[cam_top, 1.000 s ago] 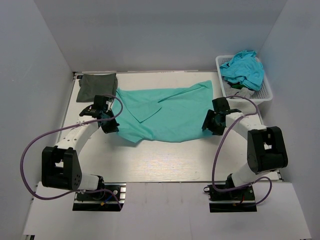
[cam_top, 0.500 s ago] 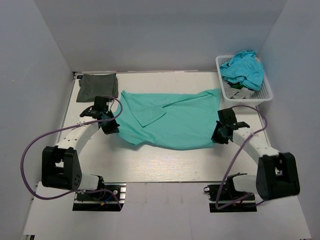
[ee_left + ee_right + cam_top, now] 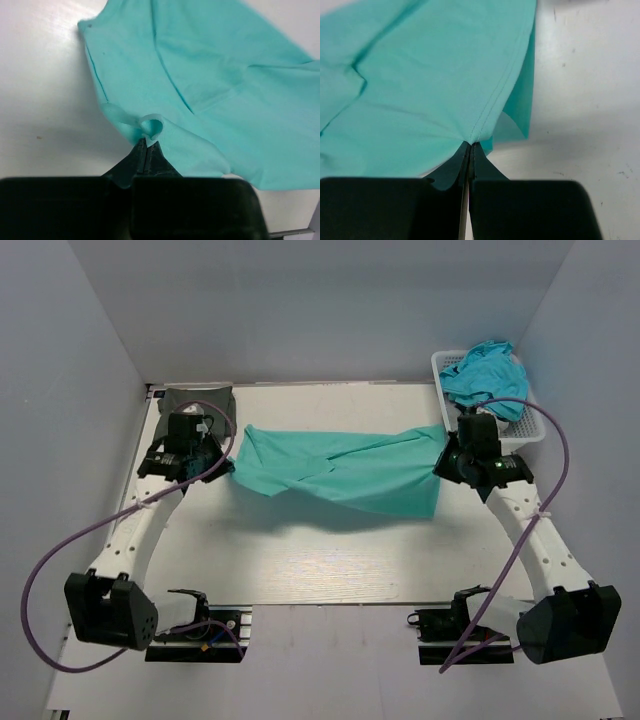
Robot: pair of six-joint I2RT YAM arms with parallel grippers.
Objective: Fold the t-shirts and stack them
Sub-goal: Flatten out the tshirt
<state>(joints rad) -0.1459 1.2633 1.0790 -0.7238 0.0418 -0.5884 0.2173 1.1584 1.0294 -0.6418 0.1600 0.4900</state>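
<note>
Left pincer (image 3: pixel 148 146) pressed together on teal shirt (image 3: pixel 340 472) edge, small loop of cloth bunched at tips. Right pincer (image 3: pixel 471 148) likewise pinching stitched hem at opposite end. Teal shirt slung between them across far half of counter (image 3: pixel 320 565), creased, unfolded, apparently lifted. Olive shirt (image 3: pixel 197 400) folded square at far-left corner: one done, likely stack base. Crumpled shirts (image 3: pixel 487 375) heaped in basket (image 3: pixel 537 432) at far-right corner. Judgement: early stage; teal needs laying flat, folding, stacking; basket heap pending.
</note>
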